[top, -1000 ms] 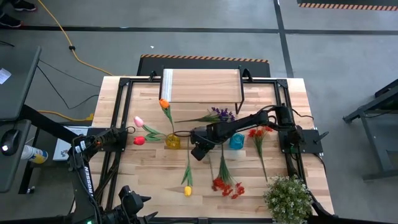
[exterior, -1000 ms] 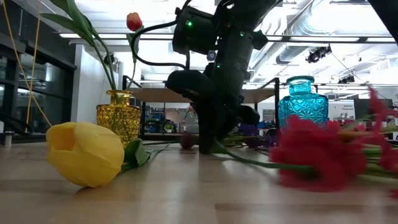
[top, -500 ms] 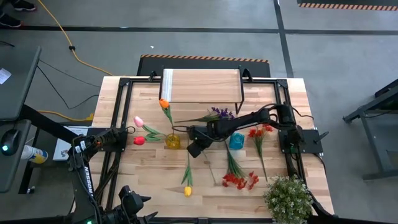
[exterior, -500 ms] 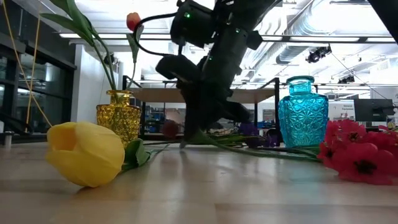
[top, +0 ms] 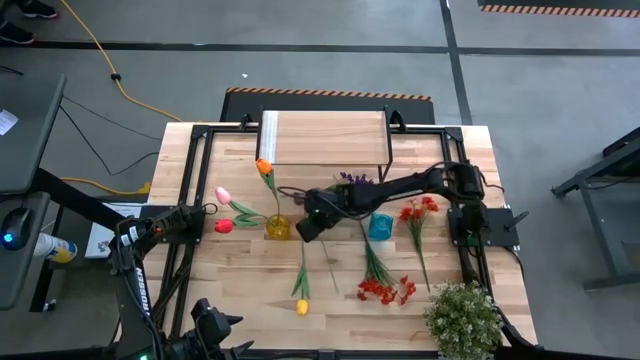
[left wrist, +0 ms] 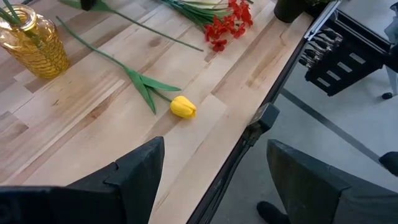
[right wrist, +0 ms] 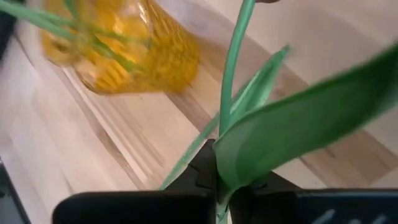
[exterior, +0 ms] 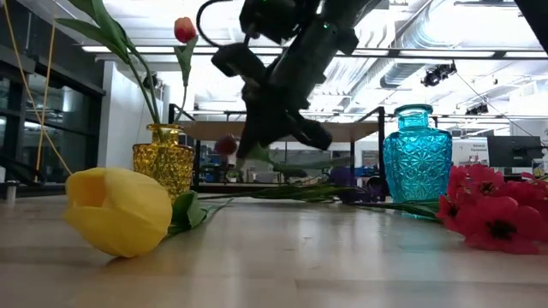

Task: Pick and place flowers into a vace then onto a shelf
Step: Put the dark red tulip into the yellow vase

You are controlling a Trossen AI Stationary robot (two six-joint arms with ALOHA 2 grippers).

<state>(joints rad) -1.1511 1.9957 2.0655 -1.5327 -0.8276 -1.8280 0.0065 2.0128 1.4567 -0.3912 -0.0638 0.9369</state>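
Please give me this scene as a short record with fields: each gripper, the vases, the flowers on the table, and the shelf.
right gripper: shut on dark tulip, lifted beside yellow vase
left gripper: open, waiting at table's left edge
yellow vase: holds three tulips
blue vase: no flowers visible in it
table: yellow tulip, red sprays, purple spray
shelf: nothing on top

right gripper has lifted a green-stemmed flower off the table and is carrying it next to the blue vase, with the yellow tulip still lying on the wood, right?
Not quite: the vase is wrong. In the right wrist view the right gripper, shut on the green-stemmed flower, is beside the yellow vase. The high view agrees: the blue vase stands farther toward the right arm's side. The yellow tulip does lie on the wood.
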